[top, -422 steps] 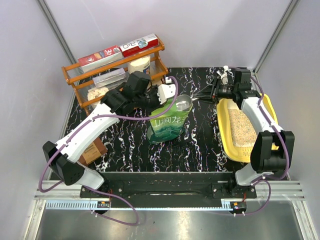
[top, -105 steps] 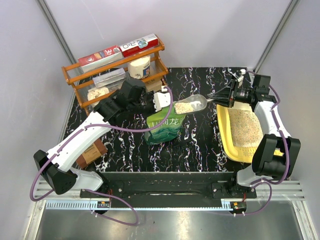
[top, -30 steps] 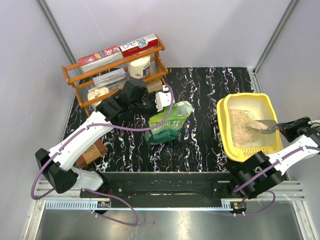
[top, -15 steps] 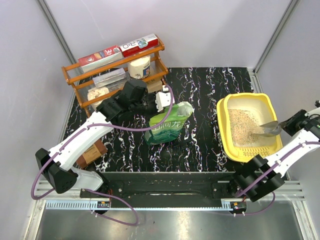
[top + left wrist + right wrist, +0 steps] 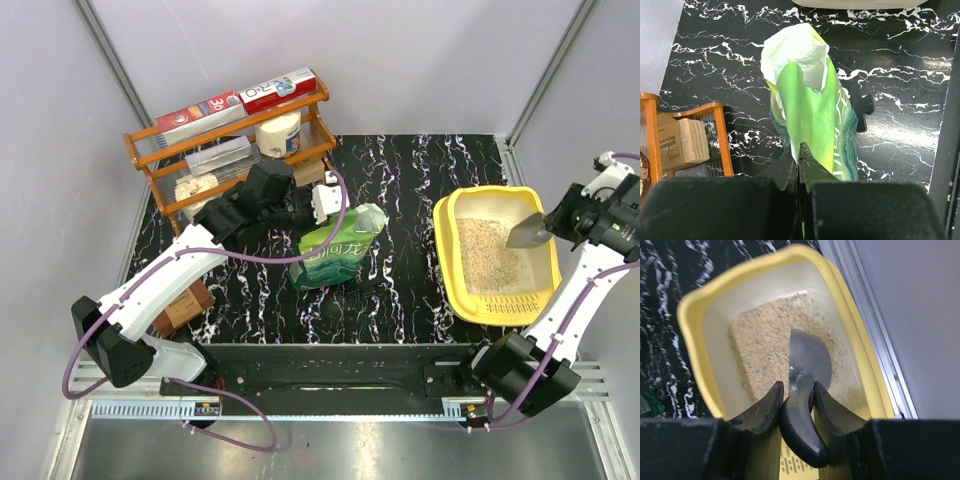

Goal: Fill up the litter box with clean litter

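Observation:
The yellow litter box (image 5: 444,250) sits at the table's right, with pale clean litter (image 5: 485,255) spread over its floor. My right gripper (image 5: 562,214) is shut on the black handle of a grey scoop (image 5: 524,233), held above the box's right side. In the right wrist view the scoop's bowl (image 5: 811,356) hangs over the litter (image 5: 762,347) inside the yellow rim (image 5: 690,332). The green pouch (image 5: 336,250) stands mid-table. My left gripper (image 5: 801,150) is shut on the pouch's (image 5: 815,110) top edge, holding its mouth up.
An orange wire rack (image 5: 232,150) with boxes and a tub stands at the back left. A brown box (image 5: 182,305) lies by the left arm. A small black clip (image 5: 862,105) lies beside the pouch. The enclosure wall and metal rail (image 5: 875,335) run close along the box's right.
The right arm has carried the scoop from the pouch to above the box's right side. The left arm and pouch have not moved.

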### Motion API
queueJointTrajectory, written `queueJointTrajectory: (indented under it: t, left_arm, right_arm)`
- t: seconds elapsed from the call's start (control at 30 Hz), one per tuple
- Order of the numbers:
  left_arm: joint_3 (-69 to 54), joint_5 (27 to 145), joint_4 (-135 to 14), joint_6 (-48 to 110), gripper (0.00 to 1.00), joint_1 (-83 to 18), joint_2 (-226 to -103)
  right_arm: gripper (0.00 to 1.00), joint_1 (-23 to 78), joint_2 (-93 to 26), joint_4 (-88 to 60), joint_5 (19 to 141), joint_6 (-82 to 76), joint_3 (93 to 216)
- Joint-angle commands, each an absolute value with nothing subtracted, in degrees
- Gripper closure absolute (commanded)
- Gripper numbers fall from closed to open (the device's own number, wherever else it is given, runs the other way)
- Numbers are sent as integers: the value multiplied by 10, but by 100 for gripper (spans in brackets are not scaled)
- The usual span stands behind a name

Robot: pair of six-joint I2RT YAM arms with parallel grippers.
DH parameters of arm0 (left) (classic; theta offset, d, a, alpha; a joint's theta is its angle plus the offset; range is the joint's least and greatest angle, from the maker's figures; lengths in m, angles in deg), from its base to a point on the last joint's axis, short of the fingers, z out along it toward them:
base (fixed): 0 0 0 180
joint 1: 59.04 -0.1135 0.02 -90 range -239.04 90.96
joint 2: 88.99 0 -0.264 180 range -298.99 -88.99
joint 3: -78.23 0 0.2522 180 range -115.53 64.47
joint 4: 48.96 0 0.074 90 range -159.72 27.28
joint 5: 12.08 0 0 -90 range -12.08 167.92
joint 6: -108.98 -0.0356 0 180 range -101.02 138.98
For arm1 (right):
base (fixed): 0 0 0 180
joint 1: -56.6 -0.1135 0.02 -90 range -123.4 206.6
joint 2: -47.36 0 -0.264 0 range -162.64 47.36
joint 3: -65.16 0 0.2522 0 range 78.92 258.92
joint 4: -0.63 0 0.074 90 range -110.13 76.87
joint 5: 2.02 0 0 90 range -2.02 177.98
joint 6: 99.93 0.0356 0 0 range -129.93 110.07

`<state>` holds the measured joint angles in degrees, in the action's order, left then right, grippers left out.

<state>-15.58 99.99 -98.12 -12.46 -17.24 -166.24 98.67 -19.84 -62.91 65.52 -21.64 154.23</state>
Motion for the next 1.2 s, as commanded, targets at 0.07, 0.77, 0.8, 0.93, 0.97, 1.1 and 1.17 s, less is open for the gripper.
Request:
queueJointTrajectory:
  t: [0.07,0.77,0.8,0.93,0.97,1.1,1.17]
  left_arm:
    - [-143,1016,-924,-135,100,-166,-1628]
    - [-121,967,-944,-165,100,-166,-1590]
    - [-120,966,-944,-165,100,-166,-1590]
    - [-115,966,-944,-162,100,-166,-1586]
    - [-111,966,-944,-162,100,-166,-1585]
    - [-108,964,-945,-164,100,-166,-1583]
    - [-107,959,-944,-166,100,-166,-1585]
  right_arm:
    - [100,921,-169,-601,616,-139,1667]
    - [99,643,-441,-1065,444,-540,1687]
    - [98,638,-449,-1066,471,-541,1687]
    - [96,607,-476,-1038,538,-539,1695]
    - [93,590,-490,-1022,552,-530,1695]
    - [76,550,-542,-980,627,-485,1716]
    - [57,548,-556,-944,624,-451,1730]
